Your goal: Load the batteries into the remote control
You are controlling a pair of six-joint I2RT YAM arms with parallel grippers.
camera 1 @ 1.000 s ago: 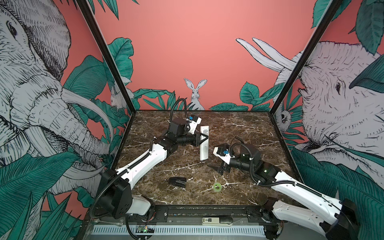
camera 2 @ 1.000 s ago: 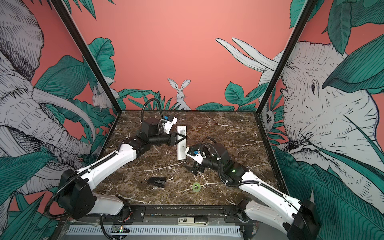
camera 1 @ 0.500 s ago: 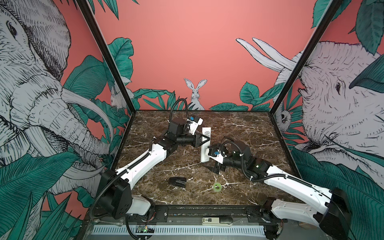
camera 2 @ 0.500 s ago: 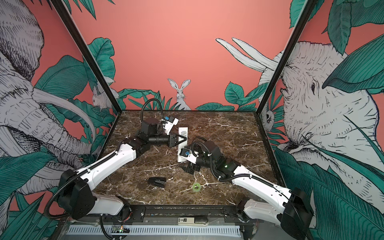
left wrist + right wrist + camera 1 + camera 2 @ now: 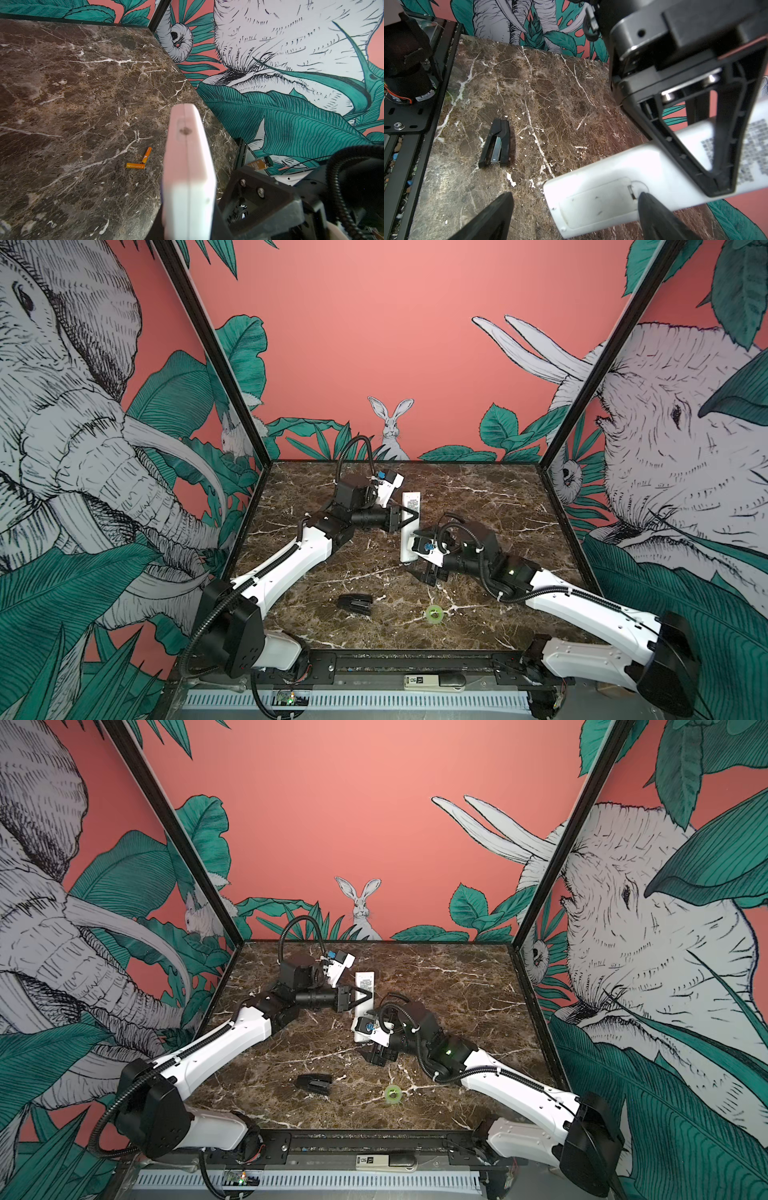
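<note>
The white remote control (image 5: 406, 540) (image 5: 365, 982) is held a little above the marble, plain back up, with my left gripper (image 5: 411, 517) (image 5: 188, 218) shut on its middle. Its battery cover (image 5: 596, 201) sits closed at the near end. My right gripper (image 5: 419, 558) (image 5: 571, 207) is open and straddles that end. One of its fingertips (image 5: 652, 209) is at the cover's latch; the other hangs over bare marble. Two orange batteries (image 5: 135, 165) (image 5: 146, 154) lie on the table beyond the remote, touching at their ends. They are hidden in both top views.
A black stapler (image 5: 355, 603) (image 5: 497, 143) lies near the front of the table. A green tape ring (image 5: 434, 614) (image 5: 392, 1092) sits to its right. A small brown bottle (image 5: 258, 164) lies outside the table's right edge.
My right arm has swung left and forward, bringing its open gripper from beside the remote onto the remote's near end. The left gripper has held the remote still.
</note>
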